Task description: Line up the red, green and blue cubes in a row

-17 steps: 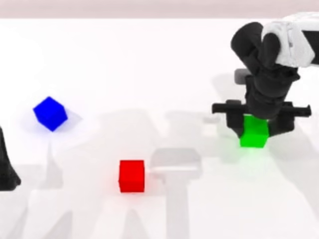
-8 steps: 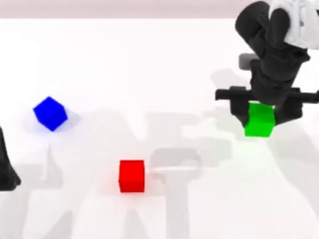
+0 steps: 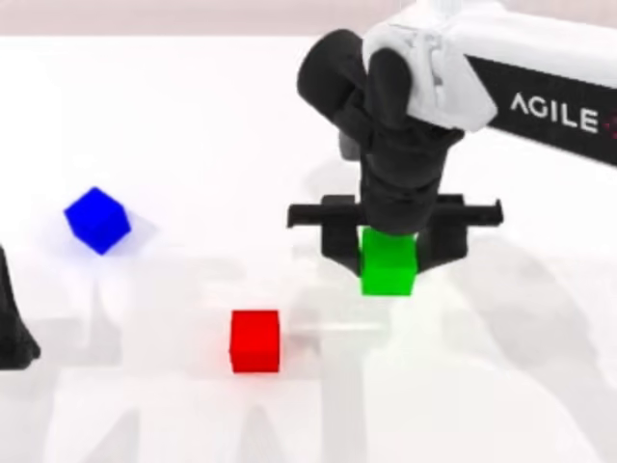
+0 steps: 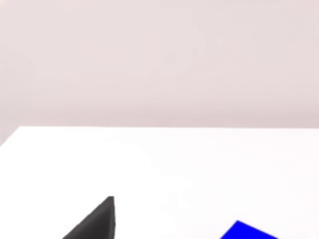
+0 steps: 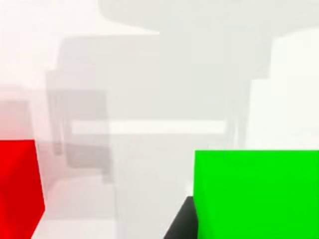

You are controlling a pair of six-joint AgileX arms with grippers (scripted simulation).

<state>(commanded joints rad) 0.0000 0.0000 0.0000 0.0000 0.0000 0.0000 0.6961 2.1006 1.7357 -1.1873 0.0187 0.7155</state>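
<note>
Over the tabletop [image 3: 193,116], near its middle, you see the right arm [image 3: 501,77] with its right hand [image 3: 388,258] clamped on the green cube [image 3: 387,268], up and right of the red cube [image 3: 254,340]. The blue cube [image 3: 96,220] sits well apart at the left, so no row exists yet. Your left hand [image 3: 14,328] waits at the left edge; I cannot tell its state.

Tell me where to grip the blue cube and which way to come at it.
Come straight down from above with the left gripper, parked at the table's left edge. The blue cube sits turned cornerwise in the top view, so rotate the wrist until the fingers close on two opposite flat side faces, not its corners. Nothing stands beside it.
</note>
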